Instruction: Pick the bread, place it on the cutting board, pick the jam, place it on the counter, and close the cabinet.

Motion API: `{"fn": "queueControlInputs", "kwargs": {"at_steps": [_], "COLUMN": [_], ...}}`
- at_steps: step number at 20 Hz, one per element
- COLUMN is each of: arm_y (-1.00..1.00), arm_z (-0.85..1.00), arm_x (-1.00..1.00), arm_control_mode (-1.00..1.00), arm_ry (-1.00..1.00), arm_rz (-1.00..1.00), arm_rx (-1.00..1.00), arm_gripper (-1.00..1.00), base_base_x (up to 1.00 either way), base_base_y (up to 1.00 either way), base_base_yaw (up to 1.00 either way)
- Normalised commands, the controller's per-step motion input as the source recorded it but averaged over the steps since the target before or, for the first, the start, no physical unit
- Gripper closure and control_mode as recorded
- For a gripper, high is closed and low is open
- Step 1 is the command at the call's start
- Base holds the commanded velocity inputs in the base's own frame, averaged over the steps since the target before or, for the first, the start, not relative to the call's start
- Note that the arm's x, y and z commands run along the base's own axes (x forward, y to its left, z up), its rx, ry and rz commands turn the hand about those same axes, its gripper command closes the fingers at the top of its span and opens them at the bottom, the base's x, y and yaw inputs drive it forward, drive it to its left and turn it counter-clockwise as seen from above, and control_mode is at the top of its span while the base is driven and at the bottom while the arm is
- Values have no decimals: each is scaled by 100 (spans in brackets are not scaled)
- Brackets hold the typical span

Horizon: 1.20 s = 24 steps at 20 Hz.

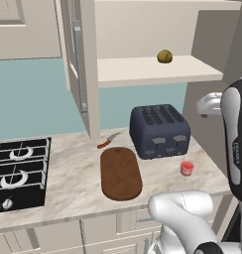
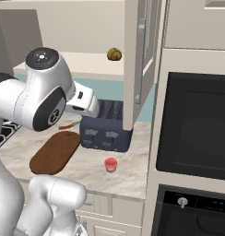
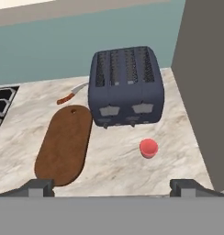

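2 dark fingertips (image 3: 38,187) sit far apart at the bottom corners of the hand view, so the gripper (image 3: 116,188) is spread wide with nothing between its jaws, hanging over the front of the counter (image 3: 118,160).

In the left base view the bread (image 1: 165,56), a small golden-brown roll, sits on the pale shelf (image 1: 143,69) of the cabinet (image 1: 79,64) in the upper right of the frame. The cabinet door stands open, its edge and long silver handle (image 1: 78,64) running down the upper middle of that view. In the right base view the roll appears at the upper middle, just left of the open door.

Below the shelf, a dark blue toaster (image 1: 160,130) with 4 slots stands on the beige marbled counter. The cutting board (image 1: 121,173), dark brown with rounded ends, lies flat just left of and in front of the toaster, bare on top. A knife (image 1: 107,141) with a reddish handle lies behind the board, near the foot of the open door.

The jam (image 1: 187,168), a small red jar, stands on the counter at the right middle of the left base view, in front of the toaster's right corner and apart from the board. In the hand view it sits right of centre, below the toaster.

A black gas stove (image 1: 19,171) occupies the lower left of the left base view. A dark oven (image 2: 197,129) fills the right side of the right base view.
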Motion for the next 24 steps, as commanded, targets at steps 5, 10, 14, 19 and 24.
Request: {"fn": "queueControlInputs", "kwargs": {"at_steps": [5, 10, 14, 19, 24], "arm_y": [0, 0, 5, 11, 8], "arm_z": [15, 15, 4, 0, 6], "arm_x": [0, 0, -6, -10, 0], "arm_control_mode": [-100, -100, -100, -100, -100], "arm_ry": [-4, -5, -8, -12, -10], "arm_rz": [0, 0, 0, 0, 0], "arm_rx": [-1, -3, -10, -14, -6], "arm_gripper": [-100, -100, -100, -100, -100], "base_base_x": [0, 0, 0, 0, 0], "base_base_y": [0, 0, 0, 0, 0], "base_base_yaw": [0, 0, 0, 0, 0]}}
